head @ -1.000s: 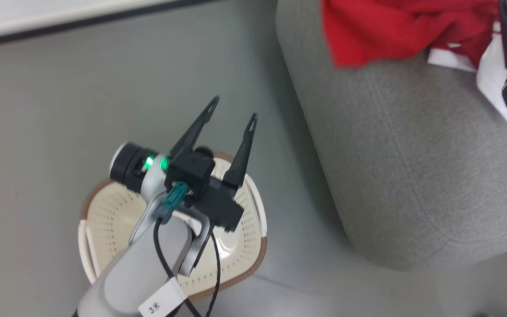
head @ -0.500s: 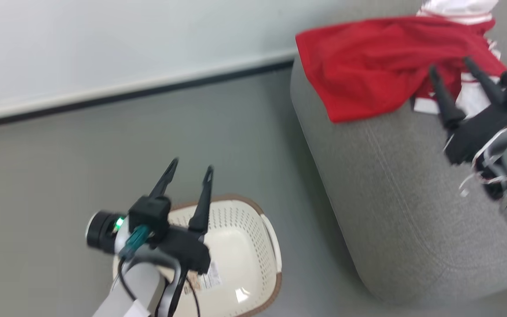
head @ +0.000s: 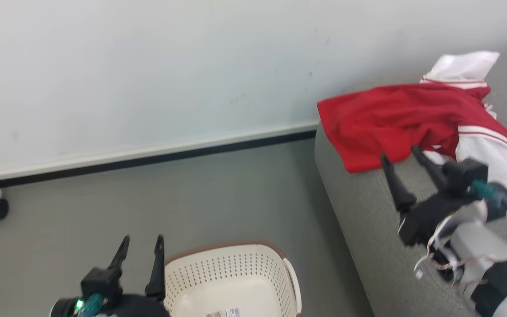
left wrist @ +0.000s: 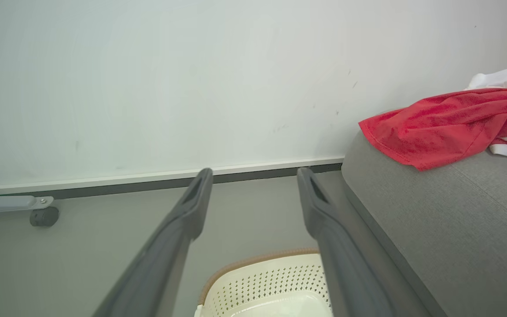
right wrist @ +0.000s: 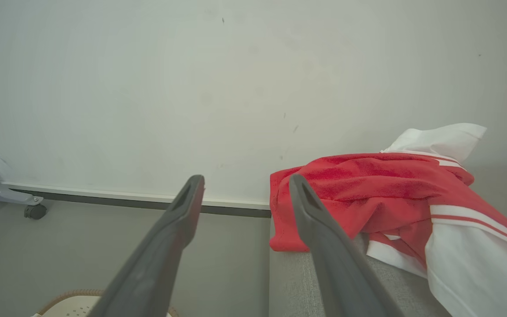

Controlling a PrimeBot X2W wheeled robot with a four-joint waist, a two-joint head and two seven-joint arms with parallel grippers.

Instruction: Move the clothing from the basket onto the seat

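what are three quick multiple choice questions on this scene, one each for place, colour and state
1. The clothing lies: A on a table; B on the seat; C on a shelf.
2. The rim of the basket is: A brown; B blue; C black.
3. The right gripper is: A open; B shut on cloth; C shut on a handle.
Answers: B, the red heap rests on the grey cushion; A, a brown band edges the cream wall; A, its jaws stand apart, holding nothing.

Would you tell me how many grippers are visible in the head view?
2. The left gripper is at the lower left, open, by the basket. The right gripper is at the right, open, over the seat, just short of the clothing.
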